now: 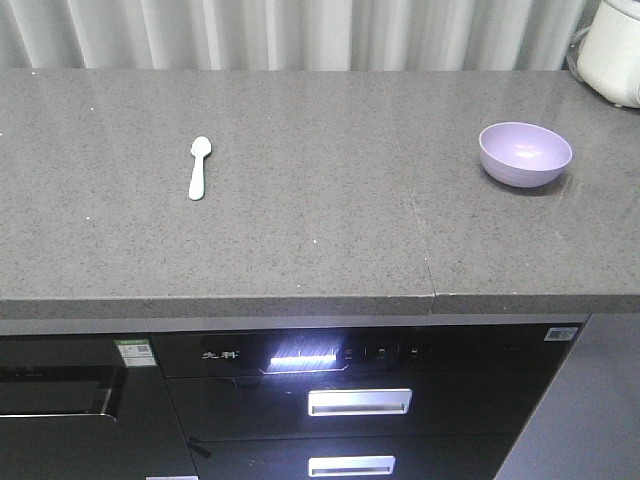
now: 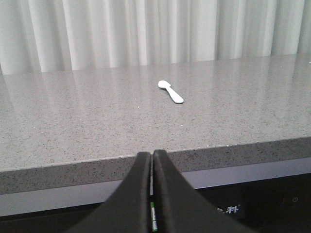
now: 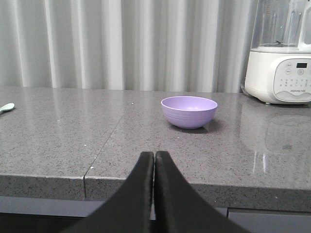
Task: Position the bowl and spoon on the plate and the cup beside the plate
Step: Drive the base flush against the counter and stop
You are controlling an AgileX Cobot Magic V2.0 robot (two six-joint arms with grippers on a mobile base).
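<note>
A pale-lilac bowl [image 1: 525, 153] stands upright and empty on the right of the grey counter, also in the right wrist view as the bowl [image 3: 189, 111]. A small whitish spoon [image 1: 199, 167] lies flat on the counter's left part; the left wrist view shows the spoon [image 2: 170, 91] far ahead. My left gripper [image 2: 152, 154] is shut with nothing in it, off the counter's front edge. My right gripper [image 3: 154, 154] is shut and empty too, in front of the edge, well short of the bowl. No plate or cup is in view.
A white appliance [image 1: 614, 50] stands at the counter's back right corner, seen close to the bowl as the appliance [image 3: 282, 58]. A seam [image 1: 422, 230] runs across the grey counter [image 1: 300, 240]. Black drawers with handles [image 1: 358, 402] sit below. Curtains hang behind.
</note>
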